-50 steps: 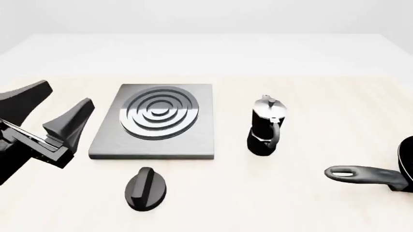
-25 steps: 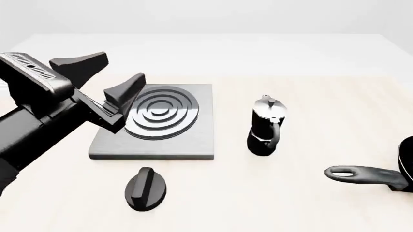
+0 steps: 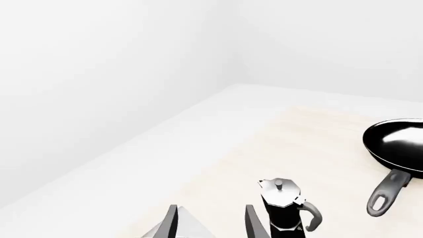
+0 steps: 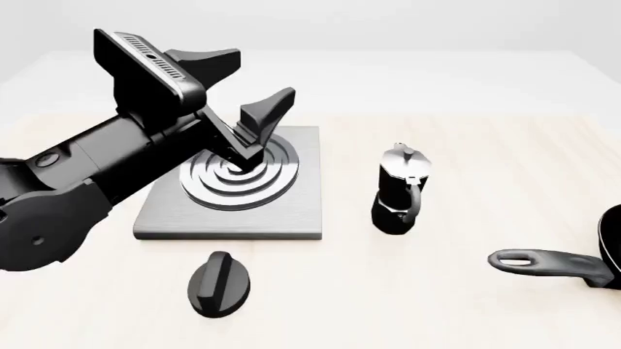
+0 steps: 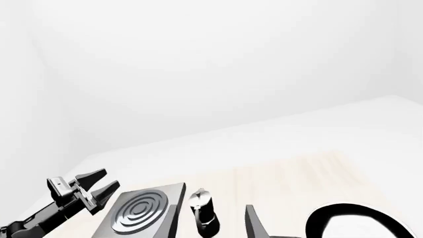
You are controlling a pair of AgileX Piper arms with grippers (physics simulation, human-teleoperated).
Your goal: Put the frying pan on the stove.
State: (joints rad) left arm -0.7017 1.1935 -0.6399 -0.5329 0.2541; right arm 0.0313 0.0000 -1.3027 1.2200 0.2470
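Left hand point(image 4: 254, 80) raised above stove point(image 4: 291, 207), fingers spread.

pan point(image 3: 399, 145): glossy black bowl, dark grey matt handle
stove point(image 4: 291, 196): brushed grey metal slab, shiny silver rings
moka pot point(image 4: 398, 190): glossy black body, polished silver top
knob point(image 4: 219, 283): smooth black, slight sheen
table point(image 4: 466, 145): pale matt wood grain
left gripper point(image 4: 244, 81): matt black

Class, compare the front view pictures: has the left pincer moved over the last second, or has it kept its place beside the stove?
Yes. The left pincer has risen and swung rightward and away from the camera: it was left of the stove, and now hangs open over its rings.
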